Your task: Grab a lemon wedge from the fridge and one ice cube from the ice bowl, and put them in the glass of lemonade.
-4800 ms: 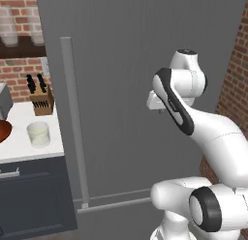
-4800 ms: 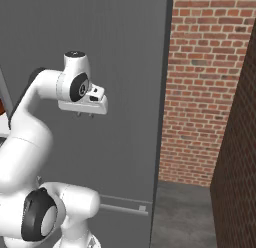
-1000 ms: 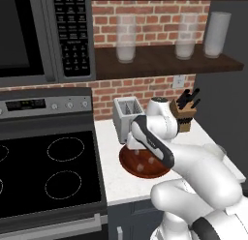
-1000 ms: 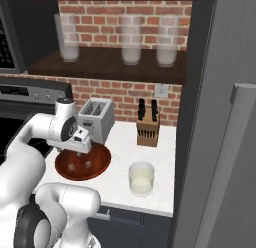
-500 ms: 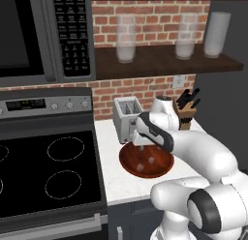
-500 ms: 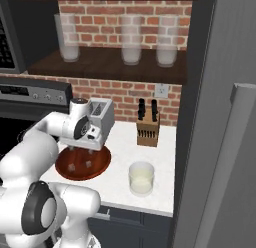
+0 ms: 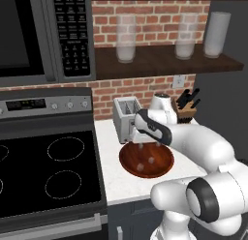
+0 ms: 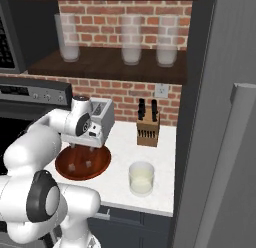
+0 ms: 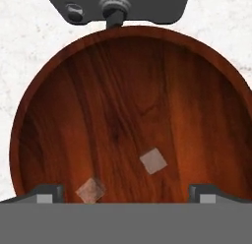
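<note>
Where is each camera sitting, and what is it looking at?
Left base view: behind the arm's left, facing stove, toaster and ice bowl; arm rises lower right.
Right base view: behind its right, facing bowl, lemonade glass, fridge; arm lower left.
Hand view: straight down into the bowl; open gripper at bottom.
All share the bowl's two ice cubes.

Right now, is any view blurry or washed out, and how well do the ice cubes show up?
All three views are sharp, evenly lit renders. Hand view: the ice bowl has a soft sheen, and two pale ice cubes read faintly against the wood. Left base view: they are tiny pale specks.
</note>
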Motion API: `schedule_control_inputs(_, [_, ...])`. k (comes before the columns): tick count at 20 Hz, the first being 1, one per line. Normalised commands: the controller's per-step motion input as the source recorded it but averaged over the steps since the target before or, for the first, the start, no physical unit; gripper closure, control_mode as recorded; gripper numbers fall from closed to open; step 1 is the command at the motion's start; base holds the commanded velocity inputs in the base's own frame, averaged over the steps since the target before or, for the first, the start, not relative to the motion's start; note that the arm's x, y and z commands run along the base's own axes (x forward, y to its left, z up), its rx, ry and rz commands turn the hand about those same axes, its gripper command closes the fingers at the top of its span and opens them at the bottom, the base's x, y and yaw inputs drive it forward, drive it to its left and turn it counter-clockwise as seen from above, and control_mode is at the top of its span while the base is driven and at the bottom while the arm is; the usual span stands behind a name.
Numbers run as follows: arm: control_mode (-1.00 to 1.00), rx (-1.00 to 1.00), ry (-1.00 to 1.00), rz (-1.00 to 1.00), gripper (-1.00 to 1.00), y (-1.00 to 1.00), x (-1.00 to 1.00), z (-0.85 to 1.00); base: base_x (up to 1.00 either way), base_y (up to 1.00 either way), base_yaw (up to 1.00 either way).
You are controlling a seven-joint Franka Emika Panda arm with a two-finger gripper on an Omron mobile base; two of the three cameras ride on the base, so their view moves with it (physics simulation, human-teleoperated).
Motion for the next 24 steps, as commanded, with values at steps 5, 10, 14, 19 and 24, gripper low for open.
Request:
schedule_control_inputs(5, [-1.00, 0.02, -0.15, 0.00, -1.00, 0.00, 0.00, -0.64, 0.00, 0.00, 0.00])
schedule_control_inputs(10, [-1.00, 0.07, -0.22, 0.00, -1.00, 0.00, 0.00, -0.54, 0.00, 0.00, 0.00])
schedule_control_inputs(14, [-1.00, 0.11, -0.29, 0.00, -1.00, -0.06, -0.13, -0.03, 0.00, 0.00, 0.00])
schedule_control_inputs(19, [-1.00, 0.00, -0.10, 0.00, -1.00, -0.04, -0.31, 0.00, 0.00, 0.00, 0.00])
schedule_control_inputs(24, [-1.00, 0.00, 0.00, 0.00, -1.00, 0.00, -0.03, -0.11, 0.00, 0.00, 0.00])
